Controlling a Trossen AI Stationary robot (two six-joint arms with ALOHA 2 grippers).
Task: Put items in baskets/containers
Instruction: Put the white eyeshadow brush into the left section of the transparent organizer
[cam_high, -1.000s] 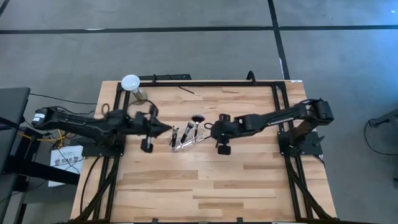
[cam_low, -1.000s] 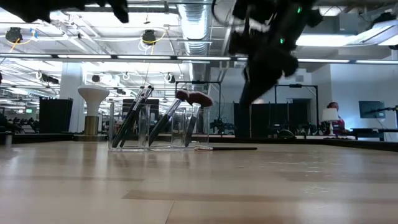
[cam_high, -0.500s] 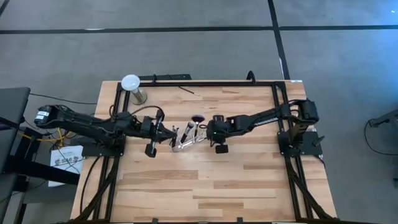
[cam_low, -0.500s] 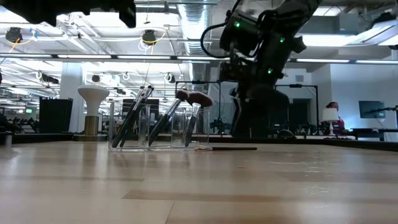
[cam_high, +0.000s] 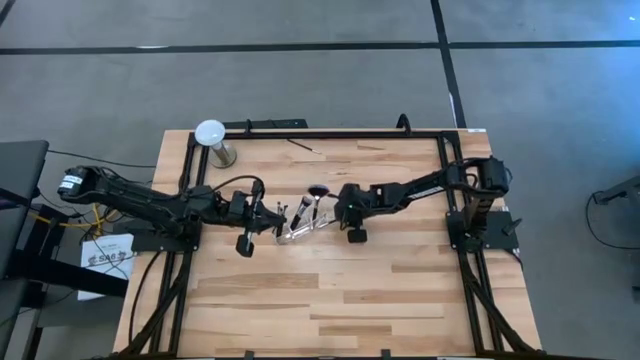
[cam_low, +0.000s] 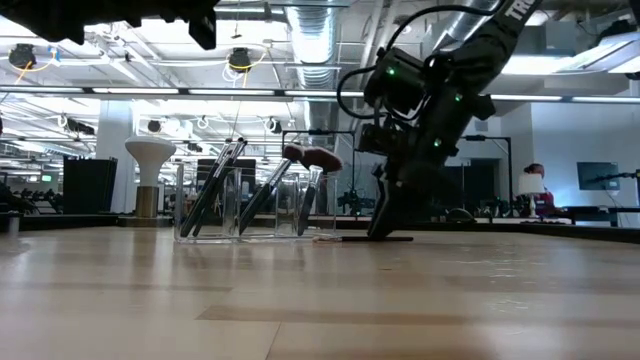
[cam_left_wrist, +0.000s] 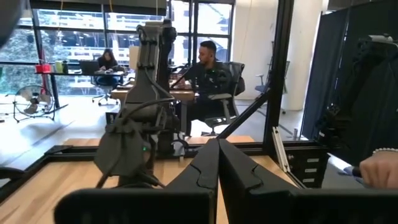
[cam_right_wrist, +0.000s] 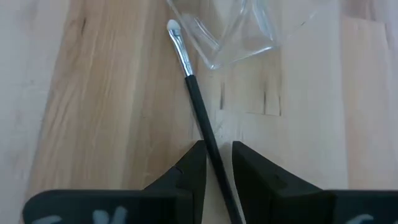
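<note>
The clear cup (cam_low: 245, 200) on the desk (cam_high: 330, 290) holds several leaning brushes (cam_low: 215, 190) — beside it the right claw (cam_right_wrist: 216, 163) straddles a lying brush (cam_right_wrist: 194, 93), fingers apart, unclamped — left claw (cam_left_wrist: 217, 168) pressed together

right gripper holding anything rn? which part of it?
Cannot tell if it grips yet. The right gripper is down at the table with its fingers either side of the black handle of a thin brush, partway along it, bristle end by the clear cup.

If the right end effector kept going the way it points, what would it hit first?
Probably the table top or the brush lying on it between the right end effector fingers, though depth is unclear.
</note>
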